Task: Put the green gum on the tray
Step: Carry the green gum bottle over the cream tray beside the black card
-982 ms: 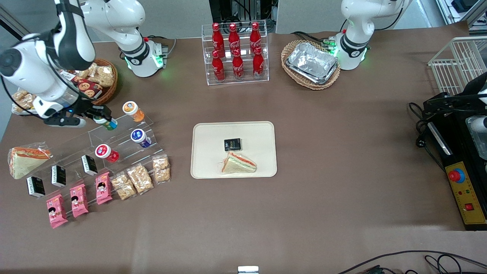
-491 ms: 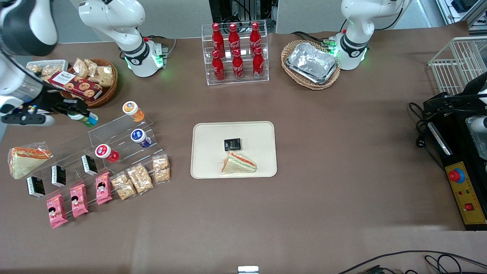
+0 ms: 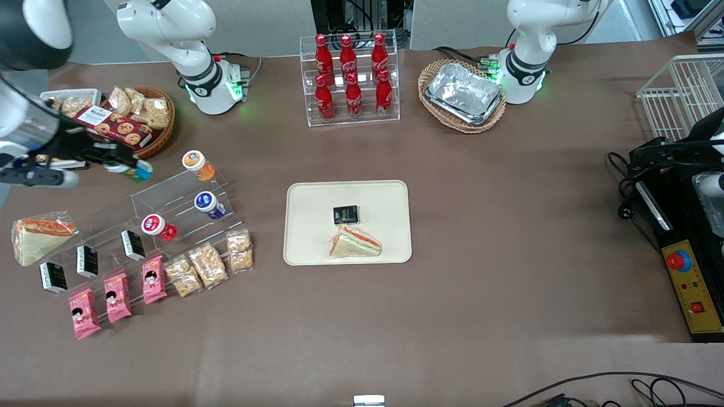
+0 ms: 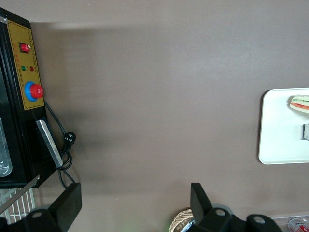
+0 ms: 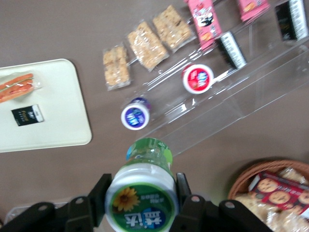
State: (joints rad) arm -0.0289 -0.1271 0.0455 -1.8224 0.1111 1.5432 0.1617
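Note:
My right gripper [image 3: 127, 168] is shut on the green gum [image 3: 131, 170], a small bottle with a green-ringed white top, and holds it in the air above the table beside the top step of the clear acrylic stand [image 3: 169, 195]. In the right wrist view the gum [image 5: 143, 191] sits clamped between both black fingers [image 5: 99, 193]. The cream tray [image 3: 390, 195] lies at the table's middle, toward the parked arm from the gripper, with a sandwich [image 3: 354, 243] and a small black packet [image 3: 345, 215] on it. The tray also shows in the right wrist view [image 5: 63, 121].
On the stand are an orange-capped bottle [image 3: 197, 164], a blue-capped bottle [image 3: 207, 204], a red-capped bottle [image 3: 158, 226] and black packets [image 3: 132, 245]. Pink snack packs [image 3: 117, 296], cracker bags [image 3: 208, 264] and a wrapped sandwich [image 3: 35, 239] lie near it. A cookie basket [image 3: 134, 120] stands close by.
My gripper lifted the green gum off the stand's top step and drew back toward the working arm's end; in the last half second it shifted slightly back toward the stand.

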